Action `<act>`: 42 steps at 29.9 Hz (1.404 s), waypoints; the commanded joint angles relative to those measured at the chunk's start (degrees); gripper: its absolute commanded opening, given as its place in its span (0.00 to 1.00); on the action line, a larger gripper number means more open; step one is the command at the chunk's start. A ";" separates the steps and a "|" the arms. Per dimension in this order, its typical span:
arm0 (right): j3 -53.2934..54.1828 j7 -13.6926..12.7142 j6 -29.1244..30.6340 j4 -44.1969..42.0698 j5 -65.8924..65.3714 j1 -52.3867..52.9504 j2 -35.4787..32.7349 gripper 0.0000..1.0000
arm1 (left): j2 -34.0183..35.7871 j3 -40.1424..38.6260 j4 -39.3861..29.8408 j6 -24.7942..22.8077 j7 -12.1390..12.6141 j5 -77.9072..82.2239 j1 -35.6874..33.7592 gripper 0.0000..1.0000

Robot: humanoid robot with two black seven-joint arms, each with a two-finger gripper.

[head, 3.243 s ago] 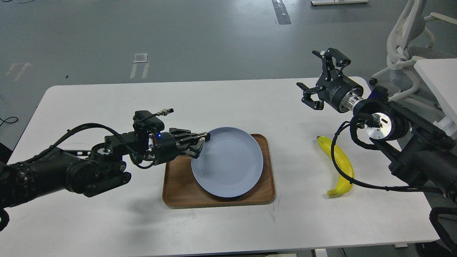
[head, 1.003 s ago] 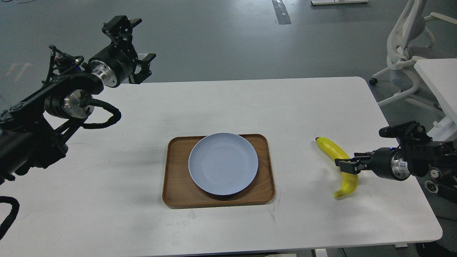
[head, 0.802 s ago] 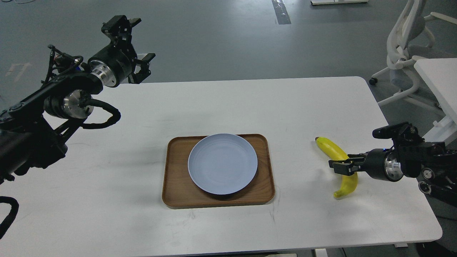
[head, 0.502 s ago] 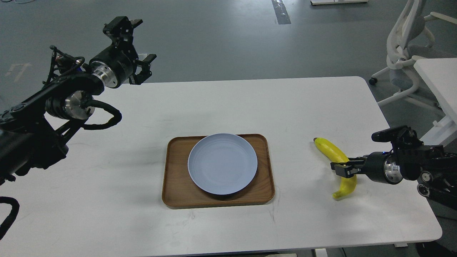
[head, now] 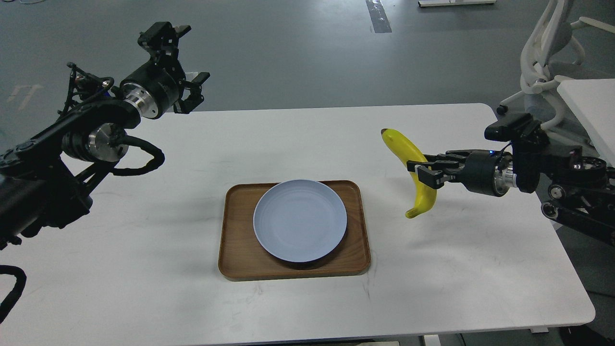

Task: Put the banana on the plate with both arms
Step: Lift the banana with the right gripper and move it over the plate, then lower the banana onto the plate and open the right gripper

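The yellow banana (head: 409, 154) hangs in the air above the table, right of the plate, its brown tip up and its stem end down. My right gripper (head: 423, 174) is shut on the banana's middle, reaching in from the right. The pale blue-grey plate (head: 300, 220) lies empty on the brown wooden tray (head: 231, 254) at the table's middle. My left gripper (head: 180, 62) is open and empty, raised high above the table's far left corner, well away from the plate.
The white table (head: 144, 269) carries only the tray and plate. A white office chair (head: 547, 53) and a second white table edge (head: 588, 105) stand at the far right. Grey floor lies beyond the far edge.
My right gripper has closed on the banana, lifted it off the table and carried it up and left toward the plate. My left arm has moved up and away from the plate to the far left.
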 commanded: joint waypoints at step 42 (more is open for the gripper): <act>-7.08 6.55 -4.55 -20.84 5.32 6.47 28.17 1.00 | 2.06 -0.62 0.08 -0.27 0.06 -0.18 0.71 0.98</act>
